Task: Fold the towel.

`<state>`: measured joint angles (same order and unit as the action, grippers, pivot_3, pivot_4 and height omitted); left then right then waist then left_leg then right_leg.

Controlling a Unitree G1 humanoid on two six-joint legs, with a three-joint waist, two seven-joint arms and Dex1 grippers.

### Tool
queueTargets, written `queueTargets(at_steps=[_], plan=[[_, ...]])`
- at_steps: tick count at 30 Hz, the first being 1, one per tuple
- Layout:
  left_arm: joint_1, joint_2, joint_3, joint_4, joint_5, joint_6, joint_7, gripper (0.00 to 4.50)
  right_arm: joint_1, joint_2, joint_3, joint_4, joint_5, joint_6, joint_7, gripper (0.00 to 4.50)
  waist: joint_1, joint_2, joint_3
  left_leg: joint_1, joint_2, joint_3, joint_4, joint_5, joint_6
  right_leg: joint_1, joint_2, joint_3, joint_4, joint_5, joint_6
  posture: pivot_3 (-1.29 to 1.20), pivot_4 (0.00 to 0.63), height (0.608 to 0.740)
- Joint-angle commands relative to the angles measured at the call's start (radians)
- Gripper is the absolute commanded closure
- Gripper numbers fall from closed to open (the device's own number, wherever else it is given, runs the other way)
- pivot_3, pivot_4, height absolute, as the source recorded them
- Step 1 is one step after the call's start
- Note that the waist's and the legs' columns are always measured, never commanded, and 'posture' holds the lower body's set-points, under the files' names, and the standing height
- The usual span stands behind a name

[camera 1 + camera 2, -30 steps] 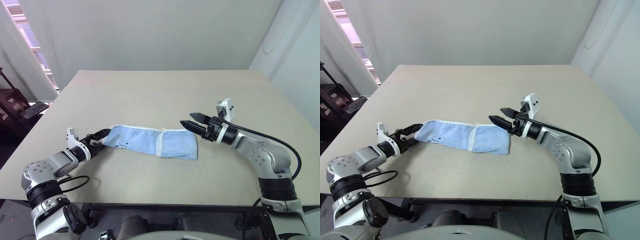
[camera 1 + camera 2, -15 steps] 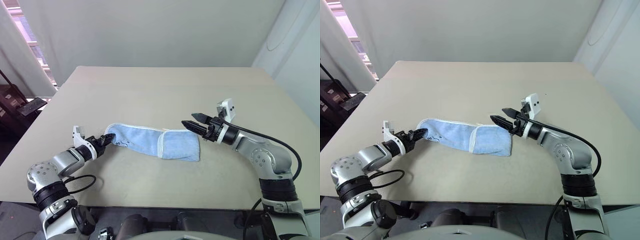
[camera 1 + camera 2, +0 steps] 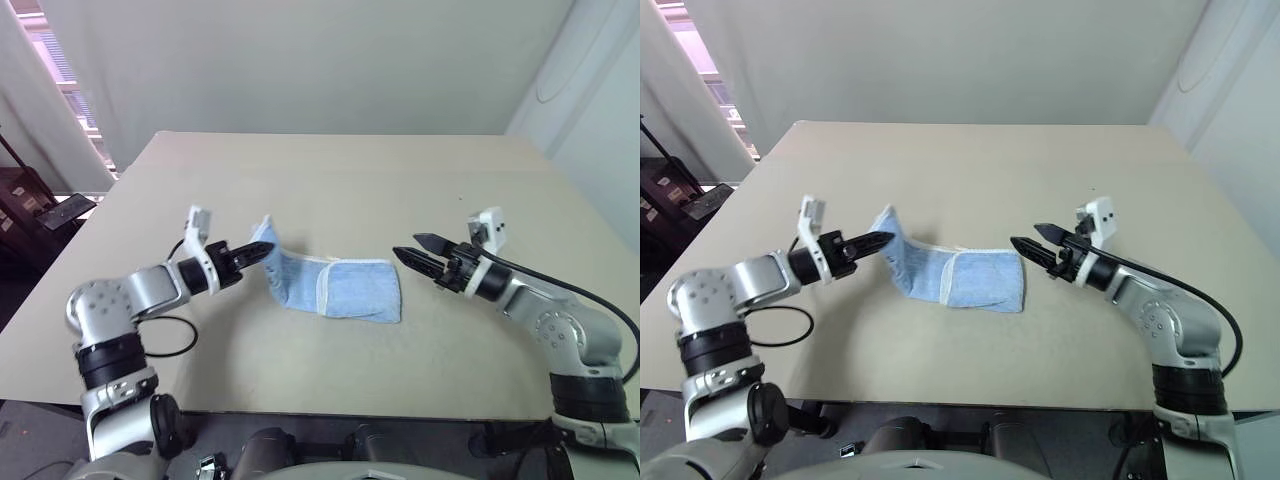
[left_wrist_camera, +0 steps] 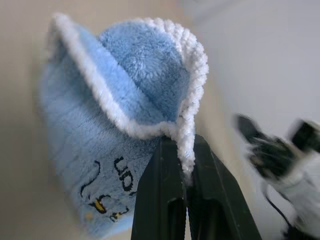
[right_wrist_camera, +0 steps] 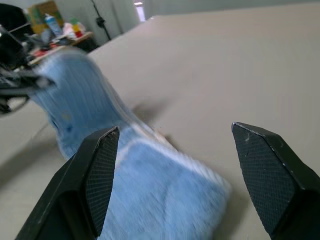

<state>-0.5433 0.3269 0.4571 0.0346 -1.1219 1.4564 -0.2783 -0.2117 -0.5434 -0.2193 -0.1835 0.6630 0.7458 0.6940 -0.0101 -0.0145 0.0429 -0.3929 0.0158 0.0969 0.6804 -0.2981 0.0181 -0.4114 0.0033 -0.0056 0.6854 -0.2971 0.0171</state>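
The towel (image 3: pixel 335 291) is seen on the beige surface (image 3: pixel 340 190), between the two arms, with its right part lying flat and doubled over, a white-stitched edge crossing it near the middle. Its left end is raised off the surface and is clamped by the left end effector (image 3: pixel 262 254), whose black fingers (image 4: pixel 160 200) are pressed together on the white edging at a corner, as shown in the left wrist view. Black stitched lettering with a small yellow mark is visible on the hanging blue cloth below that corner, though it is too blurred to be read. The lifted end is bent upward and toward the right, so that a steep fold is formed where it meets the flat part. The right end effector (image 3: pixel 417 254) is held just beside the right end of the towel, apart from it and above the surface, pointed toward the left; its fingers (image 5: pixel 100 175) are spread wide with nothing between them. In the right wrist view the towel is seen beyond the spread fingers, with what may be the left end effector at its far raised end
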Motion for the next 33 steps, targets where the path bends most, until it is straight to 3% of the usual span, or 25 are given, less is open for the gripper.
queueTargets(at_steps=[1, 7, 11, 20, 28, 33], plan=[[-0.062, 0.027, -0.120, 0.003, -0.007, 0.007, -0.136, 4.45, 0.023, -0.024, -0.066, -0.070, 0.018, -0.016, -0.020, 0.73, -0.007, 0.001, 0.001, 0.000, 0.000, 0.000, 0.000, 0.000, 0.000, 0.000, 0.000, 0.000, 0.000, 0.000, 0.000, 0.00, 0.000, 0.724], [-0.155, 0.029, -0.324, 0.135, 0.105, -0.082, -0.330, 4.45, 0.099, -0.034, -0.113, -0.132, 0.013, -0.016, -0.063, 0.73, -0.006, 0.003, 0.002, 0.001, 0.000, 0.001, -0.001, 0.000, 0.000, 0.000, 0.001, 0.000, 0.000, 0.000, 0.000, 0.00, 0.000, 0.724], [-0.203, -0.034, -0.433, 0.255, 0.225, -0.190, -0.380, 4.45, 0.148, -0.023, -0.142, -0.181, 0.019, -0.017, -0.105, 0.73, -0.003, 0.003, 0.002, 0.001, 0.000, 0.001, 0.000, 0.000, 0.000, 0.000, 0.001, 0.001, 0.000, 0.000, 0.000, 0.00, 0.000, 0.724], [-0.210, -0.193, -0.558, 0.331, 0.342, -0.233, -0.434, 4.45, 0.214, 0.003, -0.160, -0.223, 0.025, -0.023, -0.178, 0.73, -0.004, 0.002, 0.003, 0.000, 0.000, 0.001, 0.000, -0.001, 0.002, 0.000, 0.001, 0.001, -0.001, -0.001, 0.002, 0.00, 0.000, 0.724], [-0.233, -0.273, -0.540, 0.435, 0.424, -0.295, -0.423, 4.45, 0.231, 0.000, -0.172, -0.233, 0.020, -0.025, -0.207, 0.73, -0.003, 0.001, 0.004, 0.000, 0.000, 0.001, 0.000, -0.001, 0.002, 0.000, 0.002, 0.001, 0.000, -0.001, 0.003, 0.00, 0.000, 0.724], [-0.228, -0.270, -0.538, 0.409, 0.416, -0.284, -0.477, 3.01, 0.231, -0.002, -0.170, -0.224, 0.019, -0.029, -0.209, 0.73, -0.003, 0.001, 0.004, 0.000, 0.000, 0.001, 0.000, -0.001, 0.002, 0.000, 0.002, 0.001, 0.000, -0.003, 0.006, 0.00, 0.000, 0.724]])
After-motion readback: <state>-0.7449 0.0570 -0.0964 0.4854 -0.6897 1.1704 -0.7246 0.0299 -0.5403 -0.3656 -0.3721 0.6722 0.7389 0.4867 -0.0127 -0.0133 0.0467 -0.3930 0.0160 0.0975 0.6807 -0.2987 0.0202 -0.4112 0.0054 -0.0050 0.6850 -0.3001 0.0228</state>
